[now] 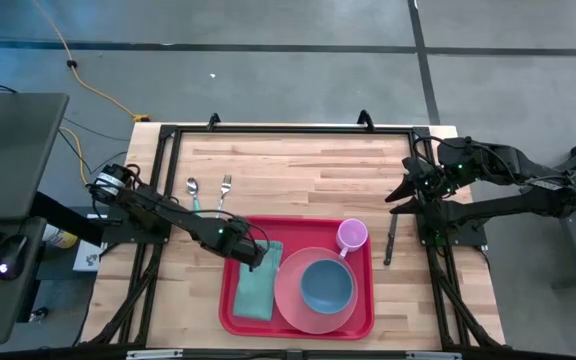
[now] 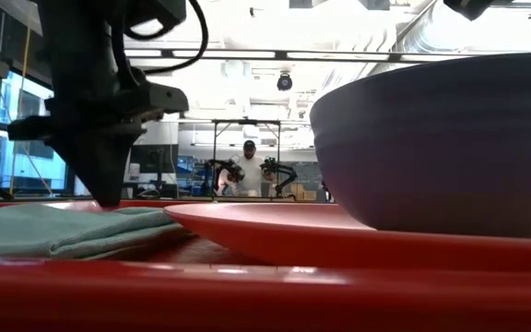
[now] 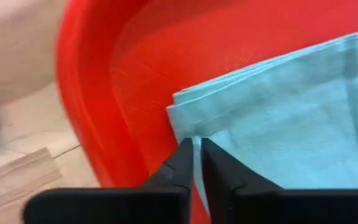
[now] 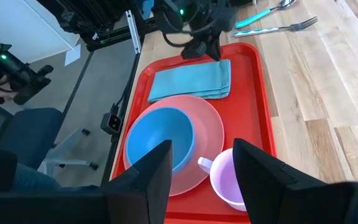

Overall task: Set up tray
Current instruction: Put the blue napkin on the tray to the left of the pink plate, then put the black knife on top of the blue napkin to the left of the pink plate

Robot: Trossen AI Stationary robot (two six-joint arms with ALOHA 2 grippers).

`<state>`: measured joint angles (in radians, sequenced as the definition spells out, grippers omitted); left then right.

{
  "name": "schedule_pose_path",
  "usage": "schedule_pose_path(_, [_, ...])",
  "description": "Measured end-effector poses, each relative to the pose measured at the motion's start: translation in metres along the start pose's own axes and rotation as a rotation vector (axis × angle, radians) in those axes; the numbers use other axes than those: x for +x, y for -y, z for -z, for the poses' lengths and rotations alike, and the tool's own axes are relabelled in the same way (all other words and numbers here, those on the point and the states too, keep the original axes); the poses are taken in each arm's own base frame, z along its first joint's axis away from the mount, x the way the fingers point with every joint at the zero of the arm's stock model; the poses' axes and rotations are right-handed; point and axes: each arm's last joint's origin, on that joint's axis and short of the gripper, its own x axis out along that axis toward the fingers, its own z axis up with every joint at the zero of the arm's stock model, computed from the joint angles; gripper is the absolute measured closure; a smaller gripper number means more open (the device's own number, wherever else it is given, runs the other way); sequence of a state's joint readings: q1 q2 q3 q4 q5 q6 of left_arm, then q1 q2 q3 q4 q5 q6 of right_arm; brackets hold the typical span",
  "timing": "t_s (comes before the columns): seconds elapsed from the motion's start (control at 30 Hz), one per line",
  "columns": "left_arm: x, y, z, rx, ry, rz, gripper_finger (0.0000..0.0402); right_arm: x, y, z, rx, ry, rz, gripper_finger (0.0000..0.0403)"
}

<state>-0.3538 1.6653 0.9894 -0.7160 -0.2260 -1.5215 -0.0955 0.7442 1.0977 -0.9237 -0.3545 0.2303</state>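
Observation:
The red tray [image 1: 308,228] lies at the table's near middle. On it lie a folded teal napkin [image 1: 253,292] at the left, a pink plate [image 1: 290,300] carrying a blue bowl [image 1: 326,285], and a lilac mug [image 1: 352,235] at the far right corner. My left gripper [image 3: 197,155] points down at the napkin's far end, its fingers only a sliver apart. My right gripper [image 4: 201,177] hangs open and empty above the table's right side. My left gripper comes from above, pointing steeply down, with its fingertips [image 2: 109,201] set on the napkin's far edge [image 3: 191,134] near a corner. A thin strip of cloth shows in the narrow gap. The napkin lies flat on the tray. Whether the cloth is still pinched, I cannot tell.
A spoon [image 1: 192,190] and a fork [image 1: 225,190] with teal handles lie on the wood beyond the tray's far left corner. A dark knife [image 1: 389,245] lies right of the tray. A person [image 2: 250,164] stands in the room behind.

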Motion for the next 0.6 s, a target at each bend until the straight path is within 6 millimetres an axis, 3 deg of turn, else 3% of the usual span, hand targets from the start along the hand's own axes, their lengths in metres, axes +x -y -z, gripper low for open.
schedule_pose_path(0.13, [-0.010,-0.002,-0.003,0.003,0.033,-0.012,0.0304,0.000,0.000,0.000,0.000,0.000,0.000,0.0254])
schedule_pose_path(0.3, [-0.039,-0.004,-0.013,0.056,0.166,0.037,0.0288,0.000,0.000,0.001,0.005,-0.013,0.003,0.0254])
schedule_pose_path(0.6, [-0.139,0.006,-0.045,0.417,0.601,0.206,0.0285,0.000,0.001,0.004,0.016,-0.036,0.023,0.0254])
